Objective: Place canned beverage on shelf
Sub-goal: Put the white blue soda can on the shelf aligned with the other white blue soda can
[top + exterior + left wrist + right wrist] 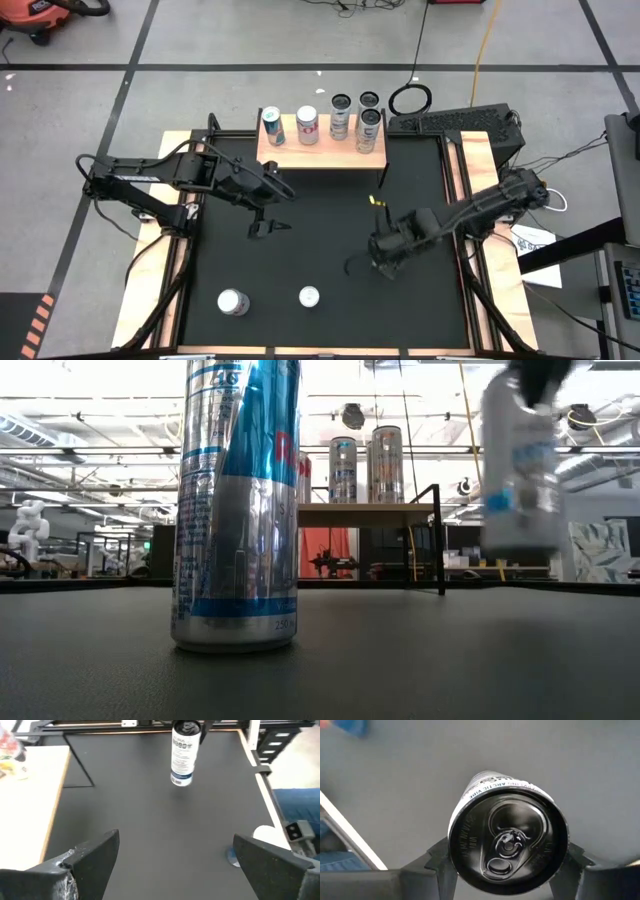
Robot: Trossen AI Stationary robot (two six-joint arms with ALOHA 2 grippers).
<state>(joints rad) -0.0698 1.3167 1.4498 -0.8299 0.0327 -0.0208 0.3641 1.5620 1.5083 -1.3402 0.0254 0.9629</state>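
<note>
A white can with a black top (507,845) hangs above the black mat (320,230), with my right gripper (505,867) shut on it, right of the table's middle (385,250). In the left wrist view the can (182,755) shows upright and clear of the mat. The shelf (285,155), pale wood on thin black legs, stands at the far edge and carries several cans (307,125). My left gripper (270,225) stays open over the mat's left half, touching nothing. My right gripper pinches the can's upper wall just under its rim (460,870) between its two fingers (437,865), one on each side. The fingers come from above and point down. The can hangs upright below them, its bottom (520,545) lifted clear of the mat.
Two more cans stand on the mat near the front edge, one silver (233,301) and one white-topped (310,296); the blue and silver one fills the low view (238,500). A keyboard (455,122) lies right of the shelf. Open mat lies between the grippers and the shelf.
</note>
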